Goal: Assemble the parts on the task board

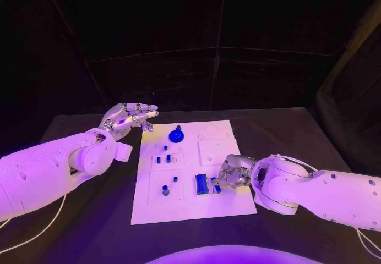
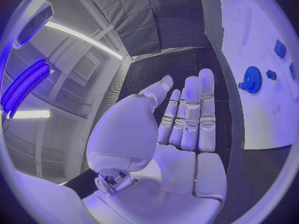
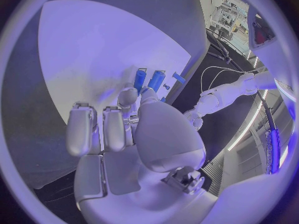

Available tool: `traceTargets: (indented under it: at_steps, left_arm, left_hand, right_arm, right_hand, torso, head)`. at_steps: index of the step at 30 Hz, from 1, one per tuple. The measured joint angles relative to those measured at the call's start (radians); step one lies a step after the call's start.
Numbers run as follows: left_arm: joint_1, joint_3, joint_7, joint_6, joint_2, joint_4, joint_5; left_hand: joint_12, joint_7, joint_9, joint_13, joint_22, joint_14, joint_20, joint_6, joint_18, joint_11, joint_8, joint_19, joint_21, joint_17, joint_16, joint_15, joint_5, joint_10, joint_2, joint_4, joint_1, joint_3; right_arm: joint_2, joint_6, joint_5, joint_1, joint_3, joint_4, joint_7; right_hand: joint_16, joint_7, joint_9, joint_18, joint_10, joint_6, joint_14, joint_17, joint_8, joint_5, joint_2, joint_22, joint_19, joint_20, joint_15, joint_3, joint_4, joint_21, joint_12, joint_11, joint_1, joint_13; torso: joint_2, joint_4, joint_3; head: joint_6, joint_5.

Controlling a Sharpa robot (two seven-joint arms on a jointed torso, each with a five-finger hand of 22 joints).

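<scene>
A black tabletop (image 1: pixel 317 137) is seen carrying the white task board (image 1: pixel 218 206), laid lengthwise in the middle with both arms brought in from the sides. The left hand (image 1: pixel 127 118) is held raised over the board's far left corner, its fingers stretched out side by side and nothing grasped; it appears to be kept back so that the working area is left free. The right hand (image 1: pixel 230 173) is lowered at the board's right edge, just beside a pair of blue blocks (image 1: pixel 201 183) lying flat, with its fingertips (image 3: pixel 127 97) curled in toward them. Whether a small piece is pinched there cannot be told, since the fingers are bunched and the contact is hidden. A fitting step at those blocks is judged to be in hand.

Farther up the board, a round blue gear (image 1: pixel 176 133) is seen seated near the left hand. Between it and the blocks, several small blue parts (image 1: pixel 163 159) are scattered in the board's recesses, and two short blue pegs (image 1: pixel 166 190) stand nearer the front. The close spacing of blocks and pegs is judged the main obstacle, since little room is left for fingers.
</scene>
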Motion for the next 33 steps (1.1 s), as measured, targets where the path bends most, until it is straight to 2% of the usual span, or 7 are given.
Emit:
traceTargets:
  at_steps: [10, 12, 13, 19, 24, 27, 33]
  left_arm:
    - [0.000, 0.000, -0.002, 0.001, 0.000, 0.000, 0.000]
    - [0.000, 0.000, -0.002, 0.001, 0.000, 0.000, 0.000]
    - [0.000, 0.000, -0.002, 0.001, 0.000, 0.000, 0.000]
    - [0.000, 0.000, -0.003, 0.002, 0.000, 0.000, 0.000]
    - [0.000, 0.000, -0.004, 0.002, -0.001, 0.000, 0.000]
    - [0.000, 0.000, -0.004, 0.002, -0.001, 0.000, 0.000]
    - [0.000, 0.000, -0.005, 0.002, -0.001, -0.001, 0.000]
  left_hand:
    - [0.002, 0.000, 0.000, 0.000, 0.000, 0.000, 0.000, 0.000, 0.000, 0.000, 0.000, 0.000, 0.000, 0.000, 0.000, 0.000, 0.000, 0.000, 0.000, 0.000, 0.000, 0.000]
    - [0.002, 0.000, 0.000, 0.000, 0.000, 0.000, 0.000, 0.000, 0.000, 0.000, 0.000, 0.000, 0.000, 0.000, 0.000, 0.000, 0.000, 0.000, 0.000, 0.000, 0.000, 0.000]
    - [0.002, 0.000, 0.000, 0.000, 0.000, 0.000, 0.000, 0.000, 0.000, 0.000, 0.000, 0.000, 0.000, 0.000, 0.000, 0.000, 0.000, 0.000, 0.000, 0.000, 0.000, 0.000]
    - [0.002, 0.000, 0.000, 0.000, 0.000, 0.000, 0.000, 0.000, 0.000, 0.000, 0.000, 0.000, 0.000, 0.000, 0.000, 0.000, 0.000, 0.000, 0.000, 0.000, 0.000, 0.000]
    - [0.002, 0.000, 0.000, 0.000, 0.000, 0.000, 0.000, 0.000, 0.000, 0.000, 0.000, 0.000, 0.000, 0.000, 0.000, 0.000, 0.000, 0.000, 0.000, 0.000, 0.000, 0.000]
    - [0.002, 0.000, 0.000, 0.000, 0.000, 0.000, 0.000, 0.000, 0.000, 0.000, 0.000, 0.000, 0.000, 0.000, 0.000, 0.000, 0.000, 0.000, 0.000, 0.000, 0.000, 0.000]
    - [0.002, 0.000, 0.000, 0.000, 0.000, 0.000, 0.000, 0.000, 0.000, 0.000, 0.000, 0.000, 0.000, 0.000, 0.000, 0.000, 0.000, 0.000, 0.000, 0.000, 0.000, 0.000]
  right_arm:
    - [0.005, 0.011, -0.017, 0.000, 0.000, -0.005, -0.005]
    - [0.006, 0.012, -0.021, 0.000, 0.000, -0.006, -0.006]
    - [0.007, 0.012, -0.023, 0.000, 0.000, -0.006, -0.006]
    - [0.006, 0.011, -0.031, 0.000, 0.000, -0.007, -0.006]
    - [-0.004, 0.012, -0.037, 0.000, 0.000, -0.004, -0.003]
    - [-0.015, 0.015, -0.039, 0.000, 0.000, 0.002, 0.003]
    - [-0.037, 0.030, -0.040, 0.000, 0.000, 0.014, 0.022]
  right_hand:
    - [0.008, -0.004, 0.003, 0.000, 0.009, 0.011, -0.004, 0.010, 0.000, 0.000, 0.000, 0.002, 0.004, -0.004, -0.004, 0.000, 0.000, 0.004, 0.015, -0.002, 0.000, 0.013]
    - [0.008, -0.002, 0.005, 0.000, 0.016, 0.016, -0.004, 0.010, 0.000, -0.016, -0.002, 0.002, 0.004, -0.004, -0.004, -0.004, 0.003, 0.004, 0.015, -0.002, -0.016, 0.014]
    - [0.008, -0.002, 0.006, 0.000, 0.016, 0.016, -0.004, 0.010, 0.000, -0.032, -0.003, 0.002, 0.004, -0.004, -0.004, -0.011, 0.004, 0.004, 0.015, -0.002, -0.028, 0.014]
    - [0.008, 0.002, 0.014, 0.000, 0.020, 0.020, -0.004, 0.010, -0.006, -0.227, 0.002, 0.000, 0.004, -0.004, -0.004, -0.081, 0.004, 0.004, 0.011, 0.002, -0.158, 0.014]
    - [0.006, 0.002, 0.018, 0.000, 0.020, 0.020, -0.004, 0.004, -0.012, -0.254, -0.001, -0.007, 0.004, -0.004, -0.004, -0.097, -0.003, 0.004, 0.003, 0.002, -0.167, 0.014]
    - [0.002, 0.002, 0.020, 0.000, 0.020, 0.020, -0.004, 0.002, -0.017, -0.267, -0.015, -0.012, 0.003, -0.003, -0.004, -0.103, -0.009, 0.001, -0.003, 0.002, -0.154, 0.012]
    - [0.002, 0.002, 0.027, 0.000, 0.020, 0.020, -0.004, 0.001, -0.022, -0.336, -0.029, -0.013, 0.000, 0.000, -0.004, -0.118, -0.007, -0.001, -0.003, 0.002, -0.150, 0.014]
  torso:
    - [0.000, 0.0006, -0.0002]
    - [0.000, 0.0007, -0.0002]
    - [0.000, 0.0007, -0.0002]
    - [0.000, 0.0007, -0.0005]
    - [-0.001, 0.0007, -0.0002]
    - [-0.001, 0.0006, -0.0001]
    - [-0.001, -0.0002, 0.0006]
  head:
    - [0.001, -0.001]
    - [0.001, -0.001]
    - [0.001, -0.001]
    - [0.002, 0.000]
    - [0.003, 0.000]
    - [0.003, 0.000]
    - [0.004, 0.000]
